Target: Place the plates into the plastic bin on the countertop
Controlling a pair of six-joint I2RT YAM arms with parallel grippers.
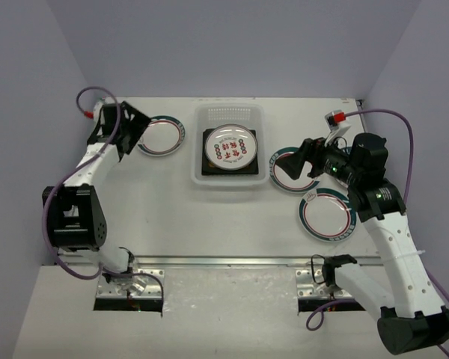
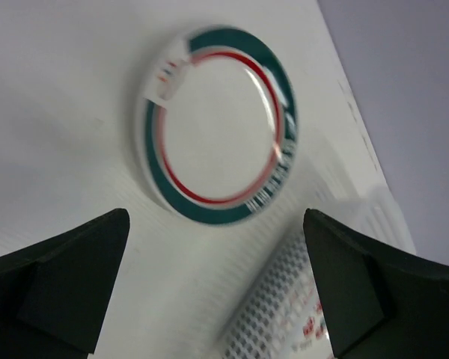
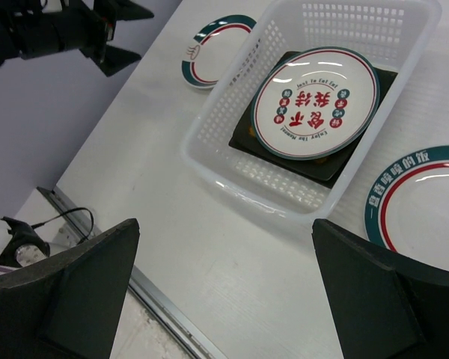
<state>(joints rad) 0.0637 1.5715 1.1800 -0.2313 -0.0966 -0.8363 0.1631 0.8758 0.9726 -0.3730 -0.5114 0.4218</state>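
Left hand (image 1: 124, 132) is spread as wide as it goes, with nothing between its fingers, and hovers over the far left of the counter (image 1: 172, 217). Just ahead of its fingertips a round white plate (image 2: 218, 123) with a green and red rim band lies flat on the counter. The left wrist view shows this plate whole between the two fingers, touched by neither. Off that hand's right finger is a corner of the plastic bin (image 1: 230, 109).

Right hand (image 3: 226, 239) is also wide open and empty, hanging just beside the bin's right wall. Straight ahead of it, inside the bin, a red-patterned plate (image 3: 314, 103) rests on a square dark plate (image 3: 245, 138). Close beneath this hand, by one finger, lies a second banded plate (image 3: 426, 194) on the counter outside the bin. A third banded plate (image 1: 328, 215) lies behind the hand, nearer its arm's base, also outside the bin.
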